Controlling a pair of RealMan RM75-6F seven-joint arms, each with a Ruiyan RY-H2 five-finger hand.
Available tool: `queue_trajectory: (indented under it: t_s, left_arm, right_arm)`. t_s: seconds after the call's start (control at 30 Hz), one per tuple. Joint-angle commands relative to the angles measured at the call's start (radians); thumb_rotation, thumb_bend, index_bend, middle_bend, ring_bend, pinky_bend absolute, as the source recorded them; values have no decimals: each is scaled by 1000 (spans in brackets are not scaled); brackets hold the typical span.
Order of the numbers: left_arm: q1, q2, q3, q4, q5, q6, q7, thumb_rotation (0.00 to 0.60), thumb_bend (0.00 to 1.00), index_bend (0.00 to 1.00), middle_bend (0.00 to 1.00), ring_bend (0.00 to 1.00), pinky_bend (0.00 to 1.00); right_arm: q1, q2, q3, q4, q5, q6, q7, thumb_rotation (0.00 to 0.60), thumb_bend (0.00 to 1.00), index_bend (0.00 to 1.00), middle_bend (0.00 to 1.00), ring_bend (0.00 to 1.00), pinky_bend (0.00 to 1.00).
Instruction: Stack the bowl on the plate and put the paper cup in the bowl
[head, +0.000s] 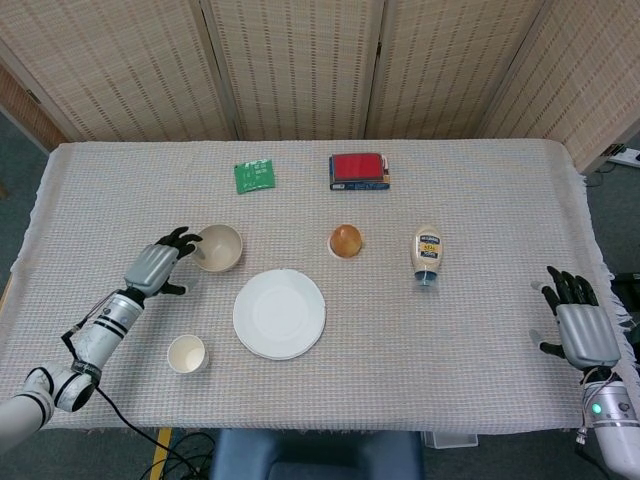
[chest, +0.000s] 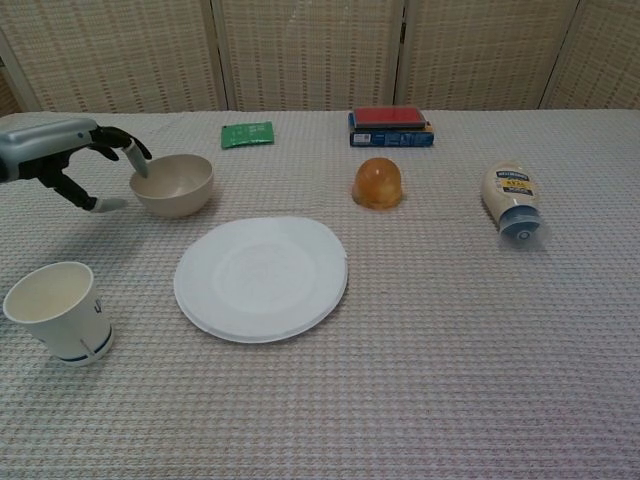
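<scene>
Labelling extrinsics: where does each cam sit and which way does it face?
Head view: high above the near edge, looking steeply down at the whole cloth-covered table; shows left hand with forearm, and right hand.
Chest view: low at the near edge, looking across toward the wicker screen; only the left hand shows.
Shared: beige bowl, white round plate, white paper cup.

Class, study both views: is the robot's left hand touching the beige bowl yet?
Cannot tell. The left hand is open at the bowl; in the chest view a fingertip overlaps the rim, neither view showing contact or gap plainly.
</scene>
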Motion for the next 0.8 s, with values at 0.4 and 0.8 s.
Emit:
queue_trajectory:
  t_s: [0.4,0.8]
  left_arm:
    - [-46,-117,54,216,51,32,-142,600,354,444,201,34,197]
    - [-72,-183,84,344,69,39,-233,600,354,487,201,34,197]
  right_arm:
    - [3,10,3,4,12,-7,28,600,263,172,0,0,0]
    - [3,18,9,7,31,-10,38,600,262,172,0,0,0]
